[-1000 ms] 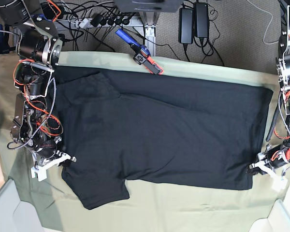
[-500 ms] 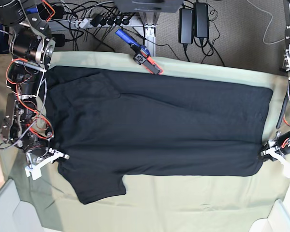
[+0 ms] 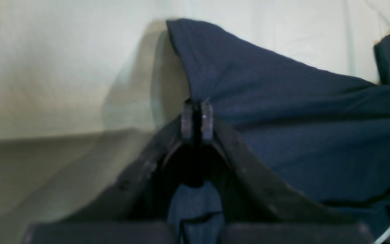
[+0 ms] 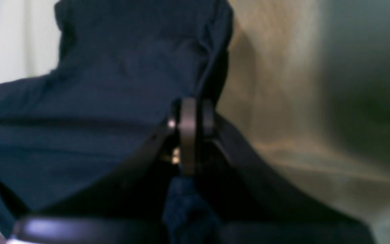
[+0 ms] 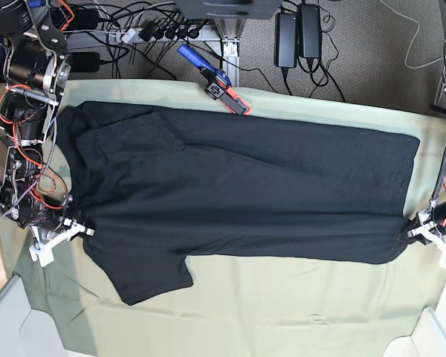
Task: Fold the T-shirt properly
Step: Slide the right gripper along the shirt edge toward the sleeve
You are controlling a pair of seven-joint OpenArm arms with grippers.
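The black T-shirt [image 5: 238, 193] is spread across the bench [image 5: 282, 312], which is wearing a pale green cloth, with the shirt's plain side facing up and its near part held up between the two tools. It is stretching lengthwise from one arm to the other. The left tool [image 5: 422, 234] is sitting at the shirt's near corner on the right of the base view, clenched on the fabric there; in its wrist view the tips [image 3: 196, 117] are pressing together with dark cloth [image 3: 300, 135] pinched between them and bunching behind. The right tool [image 5: 68, 232] is gripping the opposite end, beside the sleeve [image 5: 152, 275] that is sticking out toward the bench's front edge; its wrist view shows the tool [image 4: 190, 118] closing tight on a fold of the shirt [image 4: 96, 101]. Beyond the far edge, a blue and red hand tool [image 5: 214, 79] is lying partly on the cloth, and cables and black power bricks [image 5: 297, 33] are cluttering the floor behind.
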